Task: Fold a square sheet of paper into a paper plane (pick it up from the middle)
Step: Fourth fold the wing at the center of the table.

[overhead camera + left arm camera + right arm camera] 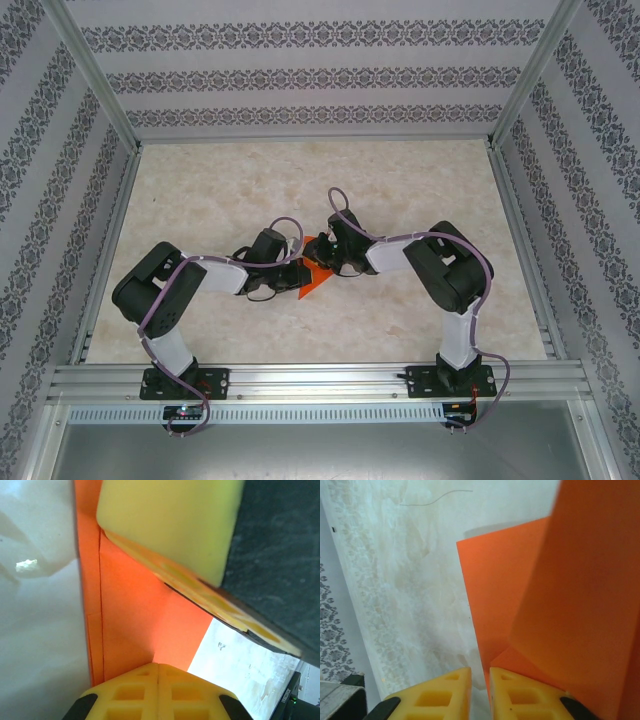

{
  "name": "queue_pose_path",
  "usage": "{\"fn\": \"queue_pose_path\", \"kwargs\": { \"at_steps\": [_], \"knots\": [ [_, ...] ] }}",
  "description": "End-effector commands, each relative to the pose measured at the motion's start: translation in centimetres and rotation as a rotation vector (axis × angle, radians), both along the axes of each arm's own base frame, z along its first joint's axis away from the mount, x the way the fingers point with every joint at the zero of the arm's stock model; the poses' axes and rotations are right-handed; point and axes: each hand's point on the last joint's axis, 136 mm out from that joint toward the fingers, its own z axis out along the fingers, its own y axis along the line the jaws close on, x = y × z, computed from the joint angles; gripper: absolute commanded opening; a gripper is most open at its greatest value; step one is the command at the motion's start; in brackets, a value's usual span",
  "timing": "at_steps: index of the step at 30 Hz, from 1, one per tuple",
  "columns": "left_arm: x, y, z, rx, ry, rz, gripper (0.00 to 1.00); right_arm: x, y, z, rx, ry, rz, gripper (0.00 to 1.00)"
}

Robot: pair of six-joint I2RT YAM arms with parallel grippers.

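1. Two grippers meet at the orange sheet of paper (312, 281), which lies folded on the marble-patterned table (420, 190) between them.
2. The left gripper (158, 682), at the sheet's left side, has its yellow pads pressed together. Its tips reach the sheet's edge; whether they pinch any paper I cannot tell.
3. The right gripper (480, 685), at the sheet's right and far side, stands a narrow slit apart, and the sheet's edge runs into that slit.
4. One flap tilts up off the sheet's flat layer.
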Motion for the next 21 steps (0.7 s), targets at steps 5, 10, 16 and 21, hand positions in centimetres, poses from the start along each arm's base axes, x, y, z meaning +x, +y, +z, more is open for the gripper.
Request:
{"fn": "queue_pose_path", "kwargs": {
  "at_steps": [5,10,16,21],
  "knots": [
    [-2.6,3.3,-4.2,0.169,0.121,0.016,0.0,2.0,-2.7,5.9,-0.005,-0.139,0.039,0.24],
    [-2.5,3.2,-4.1,0.176,0.116,0.006,0.0,1.5,-4.0,6.6,-0.057,-0.16,0.103,0.17],
    [-2.3,2.9,-3.9,0.172,0.112,-0.005,0.0,-0.3,-1.1,4.1,-0.055,-0.103,0.199,0.05],
    [-2.4,2.9,-3.9,0.174,0.115,-0.011,0.0,-0.4,0.0,2.0,-0.059,-0.071,0.211,0.02]
  ]
}}
